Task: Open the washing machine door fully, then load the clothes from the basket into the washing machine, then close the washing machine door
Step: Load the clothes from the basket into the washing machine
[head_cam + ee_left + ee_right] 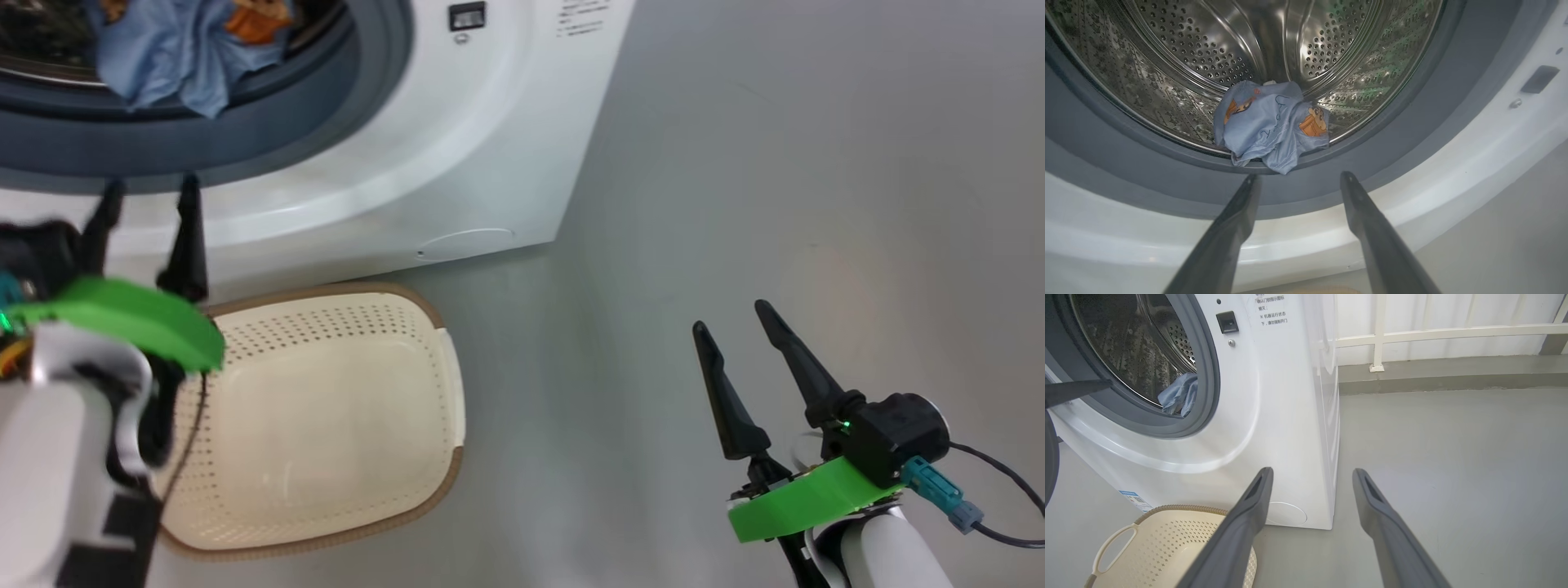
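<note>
The washing machine (457, 139) stands with its round opening uncovered. The light blue clothes (1269, 122) lie bunched at the front lip of the steel drum, one fold hanging onto the grey gasket; they are also in the head view (180, 57) and the right wrist view (1180, 394). My left gripper (1300, 176) is open and empty just below the opening, fingers pointing at the clothes (151, 186). The cream basket (326, 408) sits empty on the floor in front of the machine (1167, 547). My right gripper (729, 317) hangs open and empty over the floor to the right (1312, 470). Whether the dark curved edge at the right wrist view's far left is the door, I cannot tell.
Grey floor (775, 163) stretches to the right of the machine. A white railing (1380, 335) and a low kerb run along the back wall. The door latch slot (1227, 321) sits on the machine's front beside the opening.
</note>
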